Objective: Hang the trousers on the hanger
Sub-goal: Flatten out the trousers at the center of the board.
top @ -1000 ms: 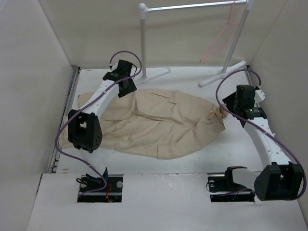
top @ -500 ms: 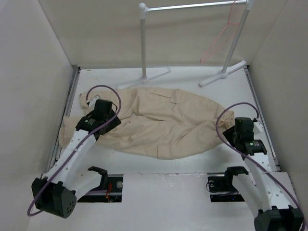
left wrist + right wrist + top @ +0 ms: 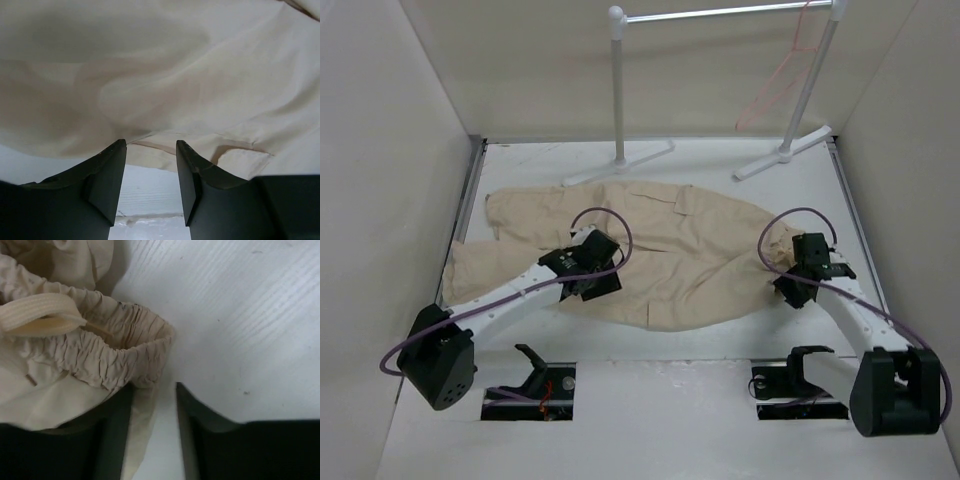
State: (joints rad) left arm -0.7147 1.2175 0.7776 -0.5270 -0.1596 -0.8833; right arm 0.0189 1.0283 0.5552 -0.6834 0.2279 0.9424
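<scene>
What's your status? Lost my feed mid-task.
Left end effector open over trousers. Right end effector open at waistband. Trousers flat on table, hanger on rack. Nothing in the way.

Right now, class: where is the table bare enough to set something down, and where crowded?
Bare: the near strip of table between the trousers and the arm bases; the far patch between the rack's feet. Crowded: the middle, covered by trousers, with left gripper and right gripper at its edges.
</scene>
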